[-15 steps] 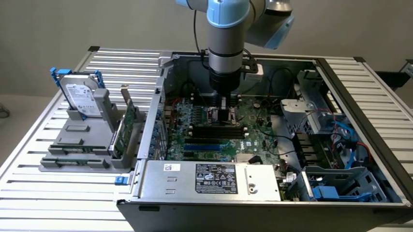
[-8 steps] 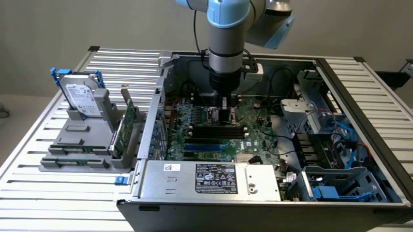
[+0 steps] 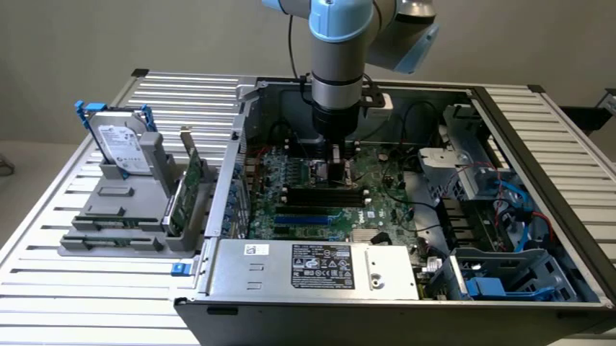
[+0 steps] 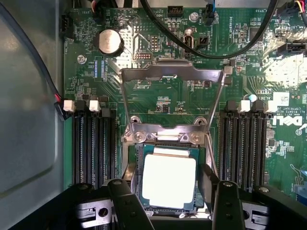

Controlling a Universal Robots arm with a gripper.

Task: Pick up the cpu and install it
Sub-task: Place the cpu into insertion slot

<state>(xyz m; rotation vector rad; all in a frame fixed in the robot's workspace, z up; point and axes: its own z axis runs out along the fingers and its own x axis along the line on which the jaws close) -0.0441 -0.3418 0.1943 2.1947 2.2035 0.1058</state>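
The pincer (image 4: 165, 191) is open around the cpu (image 4: 169, 179), one black finger (image 4: 127, 203) out to each of two opposite sides, so the chip lies squarely between the jaws with its pale metal top facing the wrist camera. The cpu sits level in the socket (image 4: 165, 139) on the green motherboard (image 3: 318, 209), and the socket's metal retaining frame (image 4: 172, 74) stands swung open just beyond it. Rows of black memory slots (image 4: 93, 143) flank the socket on both sides. In the exterior view the arm (image 3: 337, 65) reaches straight down into the open computer case (image 3: 539, 144), the pincer low over the middle of the board. Well apart on the slatted worktop (image 3: 86, 288), toward the exterior view's left, a hard drive (image 3: 120, 140) stands upright in a grey holder.
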